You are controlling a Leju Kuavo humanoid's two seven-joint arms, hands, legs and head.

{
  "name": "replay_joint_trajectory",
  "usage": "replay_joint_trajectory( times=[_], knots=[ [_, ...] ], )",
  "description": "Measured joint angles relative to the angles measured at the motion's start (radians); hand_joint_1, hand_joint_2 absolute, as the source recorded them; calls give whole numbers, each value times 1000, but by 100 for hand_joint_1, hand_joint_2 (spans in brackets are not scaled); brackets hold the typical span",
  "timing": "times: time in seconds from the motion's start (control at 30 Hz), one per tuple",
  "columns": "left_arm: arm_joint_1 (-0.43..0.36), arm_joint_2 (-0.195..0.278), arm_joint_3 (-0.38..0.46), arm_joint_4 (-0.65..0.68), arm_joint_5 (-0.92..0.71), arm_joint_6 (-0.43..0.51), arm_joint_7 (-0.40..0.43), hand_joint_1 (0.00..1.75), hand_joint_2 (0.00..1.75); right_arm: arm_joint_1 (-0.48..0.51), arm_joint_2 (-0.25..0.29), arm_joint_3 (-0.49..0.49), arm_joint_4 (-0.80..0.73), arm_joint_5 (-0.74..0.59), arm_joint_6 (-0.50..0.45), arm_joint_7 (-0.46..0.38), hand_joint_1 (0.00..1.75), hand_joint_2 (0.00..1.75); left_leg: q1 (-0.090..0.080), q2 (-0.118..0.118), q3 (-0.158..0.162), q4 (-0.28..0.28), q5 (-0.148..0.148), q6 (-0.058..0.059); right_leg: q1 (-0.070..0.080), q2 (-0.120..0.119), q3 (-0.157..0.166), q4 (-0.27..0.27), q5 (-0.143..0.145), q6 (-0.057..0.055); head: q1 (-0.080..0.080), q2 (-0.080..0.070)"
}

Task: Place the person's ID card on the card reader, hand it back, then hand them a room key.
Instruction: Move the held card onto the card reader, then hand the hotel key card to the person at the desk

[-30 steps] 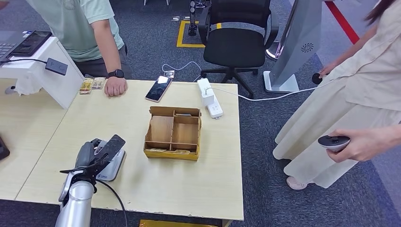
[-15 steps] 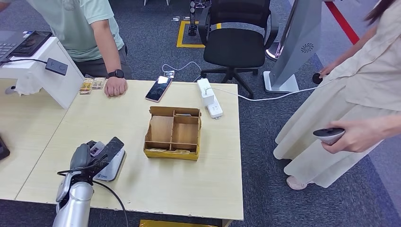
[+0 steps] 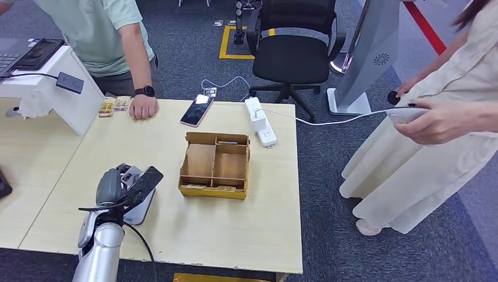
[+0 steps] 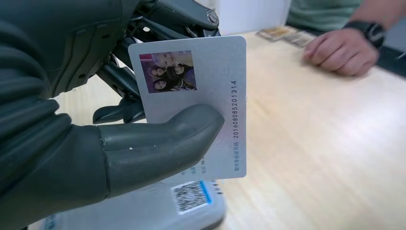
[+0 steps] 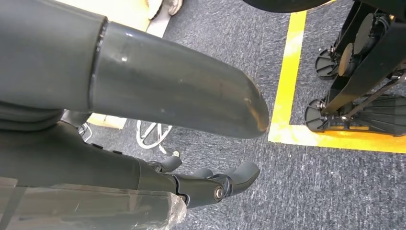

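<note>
Your left robot hand (image 4: 72,143) pinches the ID card (image 4: 201,96) between its thick thumb and the darker fingers behind it, photo side toward the wrist camera. From the head view the card (image 3: 144,181) stands tilted just above the card reader (image 3: 138,208), apart from its top face rather than lying on it. The thumb sits low across the card, so the free end can be lowered onto the reader or offered to someone.

Your right robot hand (image 5: 220,184) hangs beside the body over the carpet, holding nothing, its fingers open and extended, so you have it free for the room key.

Beyond the reader, toward the far edge of the desk (image 3: 176,235), the person's hand (image 3: 144,107) rests in a loose fist; that is likely where the card must go back. To the right of the reader stands a wooden divided box (image 3: 215,165), probably the store of room keys, though its contents are too small to tell. Past the box lie a phone (image 3: 197,110) and a power strip (image 3: 260,122).

Whether the card has been read yet cannot be judged from here.
</note>
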Motion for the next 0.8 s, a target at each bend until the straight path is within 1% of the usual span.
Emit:
replay_joint_trajectory(
  times=[0.13,0.37,0.67,0.8],
  knots=[
    [-12,-3,-56,-33,-8,42,-18,175,175,0,0,0,0,1,0,-1,0,0,0,0,0,0,0,0,0,0,0,0,0,0,0,0],
    [-47,-8,-124,-58,-108,167,-36,175,175,0,0,0,1,6,0,-1,0,0,0,0,0,0,0,0,0,0,0,0,0,0,0,0],
    [-91,-36,-157,-57,-225,308,-69,175,175,0,2,0,3,14,0,-1,0,0,0,0,0,0,0,0,0,0,0,0,0,0,0,0],
    [-110,-52,-161,-53,-255,352,-75,175,175,0,6,0,3,14,0,-1,0,0,0,0,0,0,0,0,0,0,0,0,0,0,0,0]
  ],
)
